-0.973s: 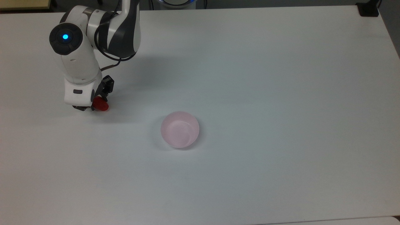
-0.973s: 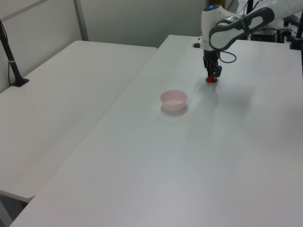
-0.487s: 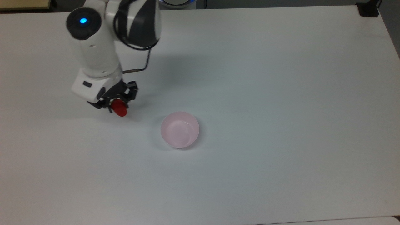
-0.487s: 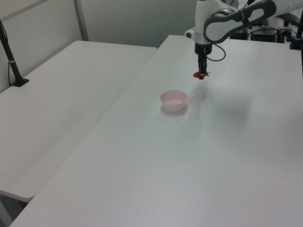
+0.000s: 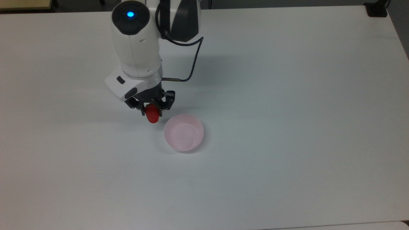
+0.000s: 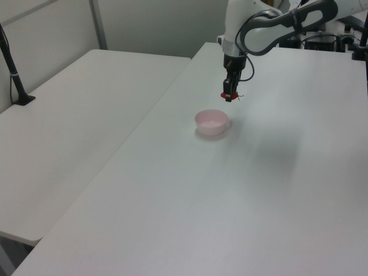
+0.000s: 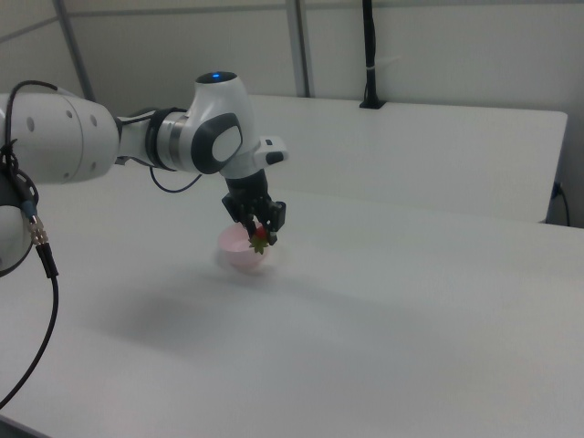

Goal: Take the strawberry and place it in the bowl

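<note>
My gripper point(image 5: 152, 111) is shut on the red strawberry point(image 5: 152, 116), holding it in the air above the white table point(image 5: 287, 95). In the top view the strawberry hangs just to the upper left of the pale pink bowl point(image 5: 184, 132), close to its rim. In the left view the gripper point(image 6: 228, 96) carries the strawberry point(image 6: 225, 95) above and slightly behind the bowl point(image 6: 211, 122). In the right view the strawberry point(image 7: 260, 239) shows its green leaves, in front of the bowl point(image 7: 241, 250). The bowl's inside is bare.
A black cable point(image 5: 188, 68) loops off the arm's wrist. A black clamp point(image 5: 376, 9) sits at the top view's far right table corner. A second white table point(image 6: 75, 115) adjoins at the left view's left, with a black post point(image 6: 14, 72) on it.
The arm has swung rightward in the top view, carrying the strawberry from the table's left part to just beside the bowl. The bowl has stayed put.
</note>
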Action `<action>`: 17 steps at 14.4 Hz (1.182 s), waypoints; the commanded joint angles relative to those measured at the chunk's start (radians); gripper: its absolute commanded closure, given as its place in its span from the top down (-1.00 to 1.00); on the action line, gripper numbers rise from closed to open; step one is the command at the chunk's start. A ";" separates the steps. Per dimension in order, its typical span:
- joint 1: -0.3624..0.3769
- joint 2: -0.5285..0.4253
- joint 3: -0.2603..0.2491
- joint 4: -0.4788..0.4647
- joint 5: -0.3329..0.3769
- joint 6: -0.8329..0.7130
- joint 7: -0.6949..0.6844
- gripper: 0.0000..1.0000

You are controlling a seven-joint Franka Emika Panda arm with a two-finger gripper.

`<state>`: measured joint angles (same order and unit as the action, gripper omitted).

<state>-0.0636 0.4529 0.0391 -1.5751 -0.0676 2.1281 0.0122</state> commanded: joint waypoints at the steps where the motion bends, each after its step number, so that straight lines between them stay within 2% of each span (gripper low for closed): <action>1: 0.044 -0.005 -0.010 0.018 0.032 0.051 0.179 -0.41; 4: 0.073 0.024 -0.010 0.017 0.042 0.162 0.293 -0.38; 7: 0.100 0.041 -0.010 0.009 0.023 0.177 0.310 -0.05; 9: 0.108 0.041 -0.010 0.006 0.018 0.167 0.311 0.84; 10: 0.110 0.035 -0.010 0.006 0.017 0.161 0.310 1.00; 14: 0.122 -0.017 -0.010 0.007 -0.073 0.031 0.299 1.00; 17: 0.125 -0.094 -0.010 0.007 -0.077 -0.125 0.188 1.00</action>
<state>0.0452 0.4493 0.0397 -1.5554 -0.1351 2.1415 0.2881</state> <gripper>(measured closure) 0.000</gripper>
